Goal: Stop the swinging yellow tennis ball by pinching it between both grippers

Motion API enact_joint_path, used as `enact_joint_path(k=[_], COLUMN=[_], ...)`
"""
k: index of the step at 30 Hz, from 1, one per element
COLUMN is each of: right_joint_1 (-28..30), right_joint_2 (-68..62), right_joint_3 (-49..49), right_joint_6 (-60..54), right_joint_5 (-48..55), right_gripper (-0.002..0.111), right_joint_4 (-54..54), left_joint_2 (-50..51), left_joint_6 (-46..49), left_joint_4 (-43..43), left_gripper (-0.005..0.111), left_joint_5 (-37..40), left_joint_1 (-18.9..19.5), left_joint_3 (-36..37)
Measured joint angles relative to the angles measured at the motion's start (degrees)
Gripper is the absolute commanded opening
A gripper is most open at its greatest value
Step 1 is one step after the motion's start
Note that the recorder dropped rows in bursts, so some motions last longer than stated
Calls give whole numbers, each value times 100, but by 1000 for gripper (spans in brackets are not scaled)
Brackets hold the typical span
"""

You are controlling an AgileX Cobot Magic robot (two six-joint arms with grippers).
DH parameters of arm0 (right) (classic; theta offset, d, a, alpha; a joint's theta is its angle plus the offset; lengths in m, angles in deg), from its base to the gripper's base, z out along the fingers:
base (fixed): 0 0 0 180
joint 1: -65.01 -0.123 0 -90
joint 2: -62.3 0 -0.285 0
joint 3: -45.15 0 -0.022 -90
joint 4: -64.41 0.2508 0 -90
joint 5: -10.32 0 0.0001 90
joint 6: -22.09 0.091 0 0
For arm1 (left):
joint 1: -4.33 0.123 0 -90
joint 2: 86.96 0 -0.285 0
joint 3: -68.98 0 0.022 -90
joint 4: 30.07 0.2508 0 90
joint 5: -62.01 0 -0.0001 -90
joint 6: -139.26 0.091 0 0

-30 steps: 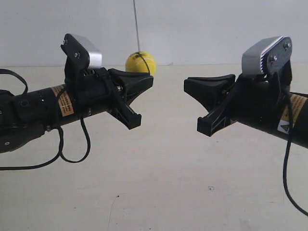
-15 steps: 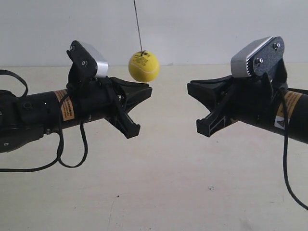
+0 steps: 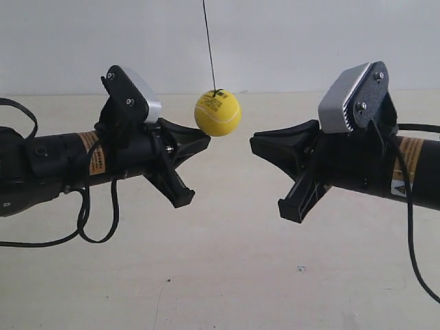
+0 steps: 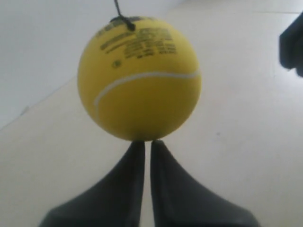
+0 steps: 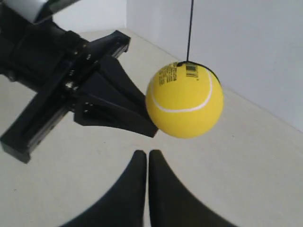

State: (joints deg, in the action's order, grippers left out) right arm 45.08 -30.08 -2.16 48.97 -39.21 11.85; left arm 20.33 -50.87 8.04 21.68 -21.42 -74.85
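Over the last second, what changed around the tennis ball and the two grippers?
The yellow tennis ball swung toward the exterior view's right and lower, out from behind the fingers of the left gripper into the gap at its tip. The right gripper advanced toward it; the left gripper's tip dipped slightly. Unchanged: both grippers shut, ball hanging on its string, not pinched, right gripper clear of it.

A yellow tennis ball point(image 5: 184, 101) is hanging on a thin black string point(image 5: 190, 28) just beyond the left gripper, its fingers lying almost pressed together, while the right gripper is pointing its closed tip at the ball's side over a pale table point(image 5: 246, 179).
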Motion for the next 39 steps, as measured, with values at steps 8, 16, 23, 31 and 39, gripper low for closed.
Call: enact_joint_path(k=[8, 16, 23, 31, 39], right_joint_1=[0, 0, 0, 0, 0], right_joint_2=[-182, -483, -483, -659, -659], right_joint_3=[199, 199, 199, 199, 237], right_joint_6=[405, 290, 205, 205, -378], right_joint_5=[-222, -490, -725, -1265, -1128], right_gripper=[0, 0, 0, 0, 0], right_joint_4=[-628, -586, -549, -513, 68], left_joint_2=[-569, -1122, -1186, -1186, -1176], left_joint_6=[363, 397, 397, 366, 749], left_joint_4=[-59, -68, -82, -220, -540], left_gripper=[5, 5, 5, 5, 5], left_joint_5=[953, 2191, 2078, 1666, 459], left_joint_1=[0, 0, 0, 0, 0], left_joint_3=[0, 0, 0, 12, 232])
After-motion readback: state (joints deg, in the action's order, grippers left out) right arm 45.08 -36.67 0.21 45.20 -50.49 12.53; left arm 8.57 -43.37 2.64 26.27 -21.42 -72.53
